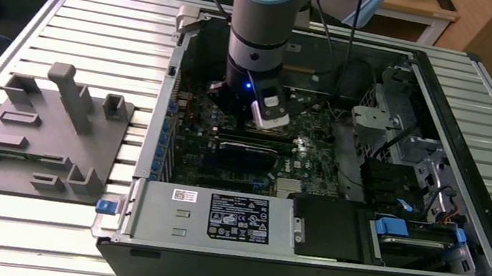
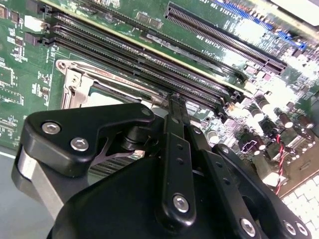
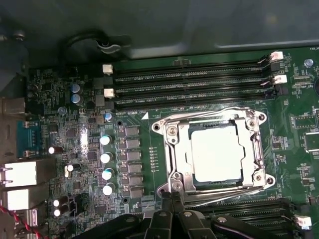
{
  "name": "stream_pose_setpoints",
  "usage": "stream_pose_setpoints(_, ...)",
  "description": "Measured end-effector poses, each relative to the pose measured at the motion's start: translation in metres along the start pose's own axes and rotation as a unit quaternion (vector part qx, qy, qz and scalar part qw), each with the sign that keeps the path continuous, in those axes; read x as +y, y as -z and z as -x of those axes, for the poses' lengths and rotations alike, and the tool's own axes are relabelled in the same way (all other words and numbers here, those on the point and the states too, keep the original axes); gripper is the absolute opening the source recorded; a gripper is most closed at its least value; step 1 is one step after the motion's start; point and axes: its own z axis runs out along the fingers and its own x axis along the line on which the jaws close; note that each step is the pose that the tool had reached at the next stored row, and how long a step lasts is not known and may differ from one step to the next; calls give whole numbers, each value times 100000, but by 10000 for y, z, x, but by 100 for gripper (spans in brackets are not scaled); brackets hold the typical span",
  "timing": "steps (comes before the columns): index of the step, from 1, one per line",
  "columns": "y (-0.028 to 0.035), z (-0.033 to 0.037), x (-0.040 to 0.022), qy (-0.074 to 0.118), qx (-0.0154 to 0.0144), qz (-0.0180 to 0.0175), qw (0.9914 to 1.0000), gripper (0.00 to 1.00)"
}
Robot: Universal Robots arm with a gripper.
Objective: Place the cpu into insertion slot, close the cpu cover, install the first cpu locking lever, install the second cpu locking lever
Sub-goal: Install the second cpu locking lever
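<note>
The cpu [image 3: 217, 152], a pale silvery square, lies in the insertion slot [image 3: 261, 172] on the green board. The cpu cover [image 3: 178, 149], a silvery frame, lies flat around it. Thin metal levers run along two sides of the socket, one on the far side [image 3: 199, 115] and one on the side nearest the gripper [image 3: 219, 195]. In both wrist views my black gripper [image 3: 172, 194] [image 2: 173, 99] has its fingertips together at the socket's corner, by the near lever's end. In the exterior view the gripper [image 1: 265, 123] reaches down into the open computer case and hides the socket.
Long black memory slots [image 3: 189, 74] lie beside the socket, and more lie under the gripper. Upright capacitors [image 3: 105, 157] stand on the other side. The case walls [image 1: 155, 132], a labelled metal box [image 1: 216, 213] and the drive bays [image 1: 402, 131] hem the arm in. A grey fixture plate [image 1: 43, 138] lies on the slatted table.
</note>
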Motion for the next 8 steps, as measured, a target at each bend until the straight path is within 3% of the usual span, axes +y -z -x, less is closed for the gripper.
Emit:
stream_pose_setpoints(3, -3, -1, 0, -11, 55, 510, 99999, 10)
stream_pose_setpoints(8, -23, -8, -10, -9, 94, 608, 99998, 10)
